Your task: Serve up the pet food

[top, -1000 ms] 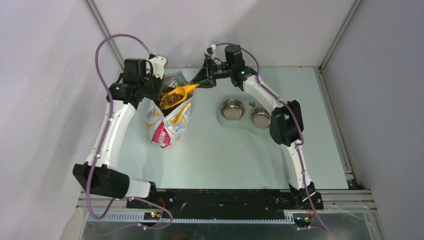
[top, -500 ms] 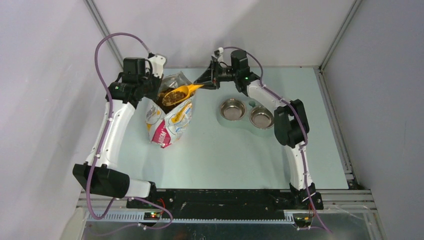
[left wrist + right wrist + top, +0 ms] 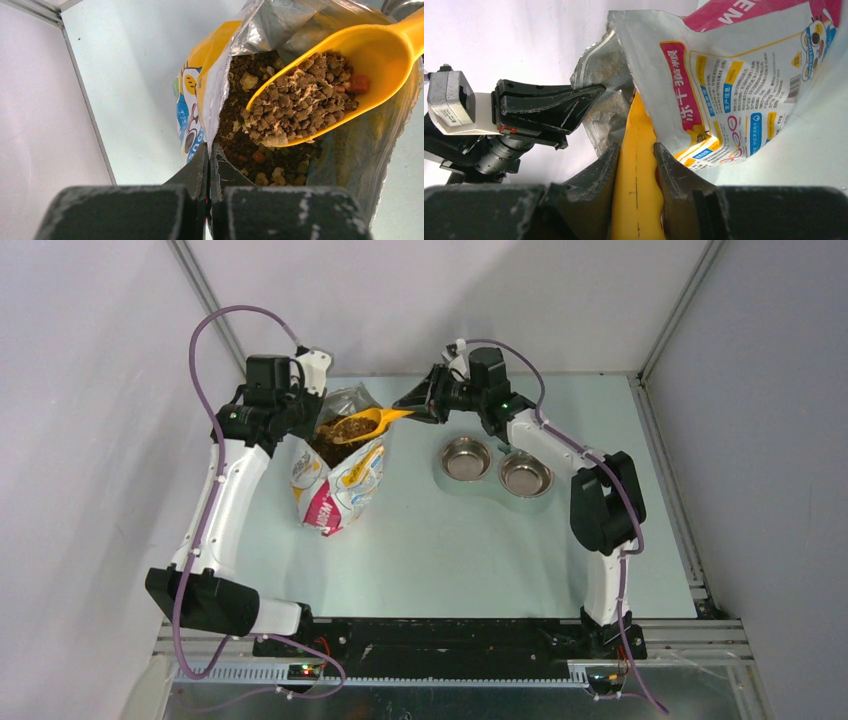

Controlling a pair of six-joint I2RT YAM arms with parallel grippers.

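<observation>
Brown and tan pet food (image 3: pixel 300 102) fills the bowl of a yellow scoop (image 3: pixel 372 50), which hangs level over the open mouth of a white printed bag (image 3: pixel 338 485). More pet food (image 3: pixel 260 160) lies inside the bag. My right gripper (image 3: pixel 636 146) is shut on the scoop's handle (image 3: pixel 636 190), just right of the bag's mouth in the top view (image 3: pixel 408 405). My left gripper (image 3: pixel 209 148) is shut on the bag's foil rim (image 3: pixel 220 85) and holds it open at the back left (image 3: pixel 315 418).
Two steel bowls (image 3: pixel 466 458) (image 3: pixel 524 475) sit side by side in a pale holder right of the bag, below the right forearm. The bag (image 3: pixel 734 85) stands upright near the back left corner. Walls close off the table's back and sides.
The right arm's elbow has swung right and its wrist has shifted right. The loaded scoop has shifted slightly right over the bag's mouth. The left arm has not moved.
</observation>
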